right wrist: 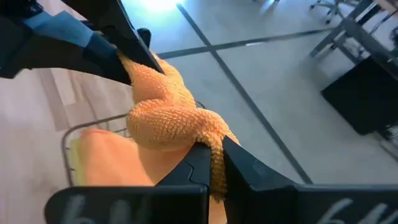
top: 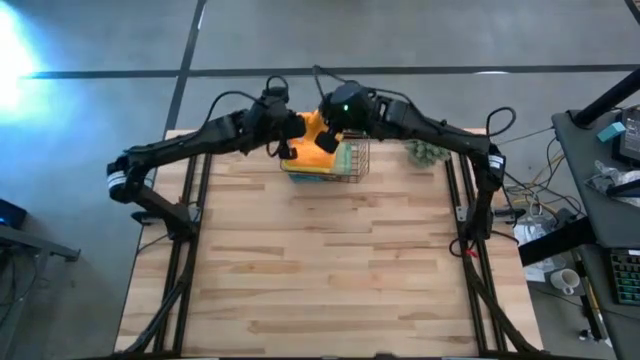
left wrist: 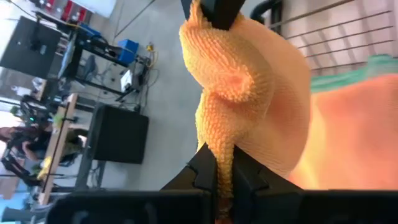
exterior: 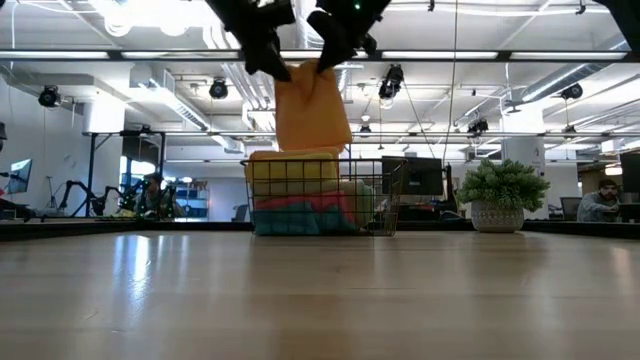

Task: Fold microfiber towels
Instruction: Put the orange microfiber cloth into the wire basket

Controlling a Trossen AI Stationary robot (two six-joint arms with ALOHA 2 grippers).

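We are holding one orange towel (exterior: 312,110) up over the basket (exterior: 322,195), left gripper (left wrist: 219,177) and right gripper (right wrist: 213,165) jaws each clamped tight on a corner. A plant (exterior: 500,193) is standing beside the basket. The low view is showing more towels (exterior: 300,205) stacked inside it. The bench (top: 330,270) nearer us is lying bare.

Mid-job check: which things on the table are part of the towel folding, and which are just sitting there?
Part of the job:
- orange towel, lifted above the basket, pinched by the left gripper and the right gripper
- wire basket with the other towels stacked inside

Just sitting there:
- small potted plant at the table's far edge, beside the basket
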